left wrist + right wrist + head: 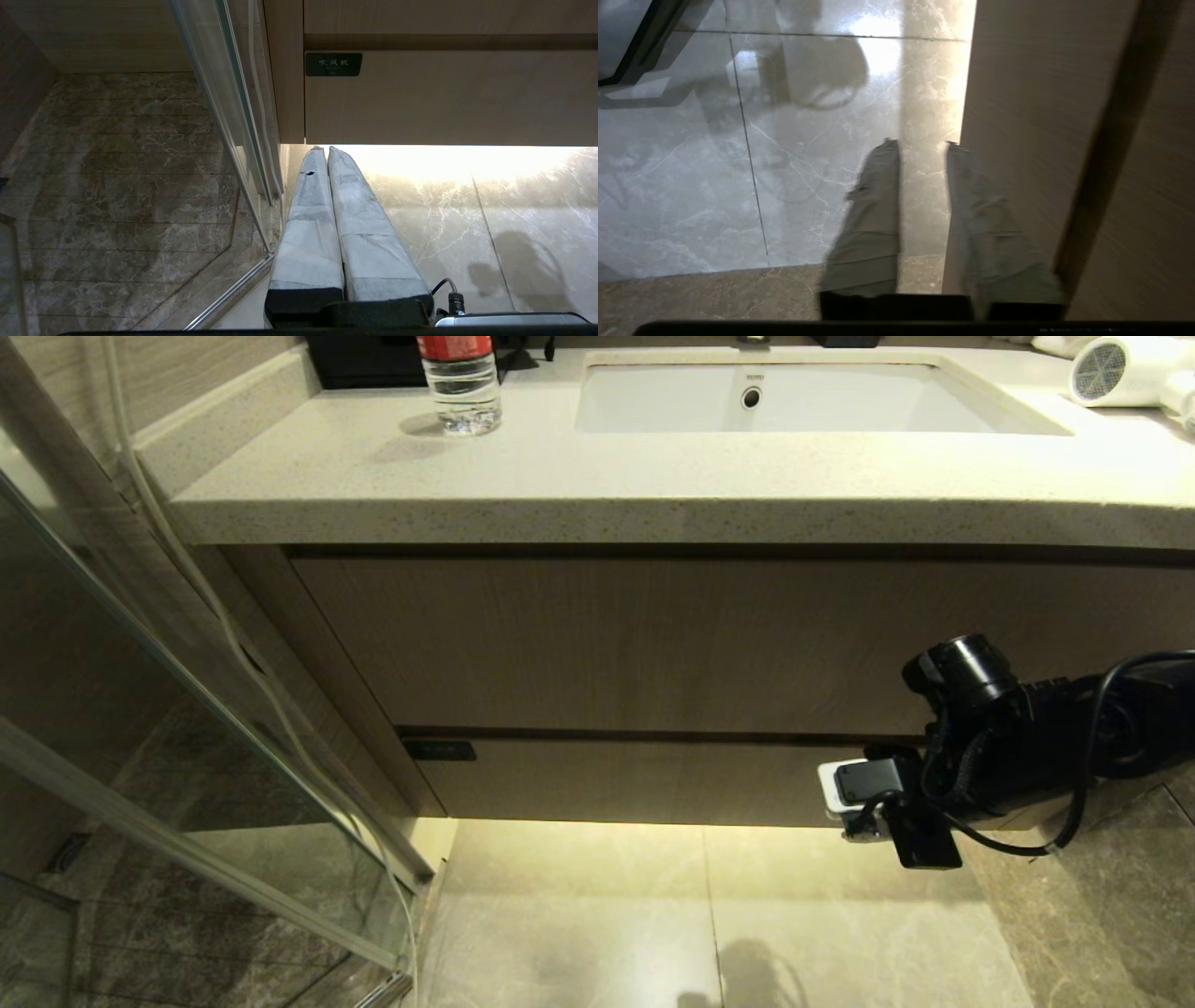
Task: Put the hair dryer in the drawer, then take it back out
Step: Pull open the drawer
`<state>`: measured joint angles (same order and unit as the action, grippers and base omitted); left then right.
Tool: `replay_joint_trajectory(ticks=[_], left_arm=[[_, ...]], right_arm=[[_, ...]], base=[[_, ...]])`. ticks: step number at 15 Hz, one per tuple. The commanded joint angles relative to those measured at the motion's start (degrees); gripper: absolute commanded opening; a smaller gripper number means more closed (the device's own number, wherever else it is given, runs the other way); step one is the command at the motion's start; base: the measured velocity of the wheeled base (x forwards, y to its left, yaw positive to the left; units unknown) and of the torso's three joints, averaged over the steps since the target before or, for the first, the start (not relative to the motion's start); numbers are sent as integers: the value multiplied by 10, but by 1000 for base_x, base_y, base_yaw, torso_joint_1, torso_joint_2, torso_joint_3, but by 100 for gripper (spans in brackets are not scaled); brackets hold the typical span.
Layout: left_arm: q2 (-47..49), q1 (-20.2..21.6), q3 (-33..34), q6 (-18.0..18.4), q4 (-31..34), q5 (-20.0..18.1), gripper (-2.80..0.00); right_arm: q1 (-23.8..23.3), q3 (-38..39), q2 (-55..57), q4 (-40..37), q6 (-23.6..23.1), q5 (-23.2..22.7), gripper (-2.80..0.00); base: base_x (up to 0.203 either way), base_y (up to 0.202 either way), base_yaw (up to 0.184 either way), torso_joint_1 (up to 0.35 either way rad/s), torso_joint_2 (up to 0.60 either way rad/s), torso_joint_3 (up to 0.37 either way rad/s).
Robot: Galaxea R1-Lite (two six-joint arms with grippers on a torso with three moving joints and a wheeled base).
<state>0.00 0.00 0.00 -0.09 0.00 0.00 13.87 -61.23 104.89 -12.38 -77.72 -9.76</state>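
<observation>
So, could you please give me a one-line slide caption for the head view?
Right tool at the shut drawer; hair dryer on the counter.

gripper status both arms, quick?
Left gripper: closed, fingers together, holding nothing, low by the floor near the drawer.
Right gripper: open, a gap between the fingers, empty, at the drawer's lower edge.

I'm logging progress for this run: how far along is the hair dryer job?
Nothing looks done yet. The hair dryer lies on the countertop right of the sink, and the drawer is shut. In hand: the right gripper, fingers apart and empty, is at the drawer's lower front edge. The left gripper is parked, shut. Left: open the drawer, put the dryer in, take it out.
</observation>
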Motion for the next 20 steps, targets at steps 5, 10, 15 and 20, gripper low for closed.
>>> replay_joint_trajectory(ticks=[5, 10, 15, 20], left_arm=[[0, 0, 0, 0, 0, 0, -280], [0, 0, 0, 0, 0, 0, -280], [0, 0, 0, 0, 0, 0, -280], [0, 0, 0, 0, 0, 0, -280]], right_arm=[[10, 35, 75, 128, 2, -3, 0], [10, 62, 109, 240, 24, -18, 0], [10, 98, 143, 369, 72, -19, 0], [10, 109, 179, 481, 98, -21, 0]], base=[[0, 0, 0, 0, 0, 0], [0, 0, 0, 0, 0, 0], [0, 0, 0, 0, 0, 0], [0, 0, 0, 0, 0, 0]])
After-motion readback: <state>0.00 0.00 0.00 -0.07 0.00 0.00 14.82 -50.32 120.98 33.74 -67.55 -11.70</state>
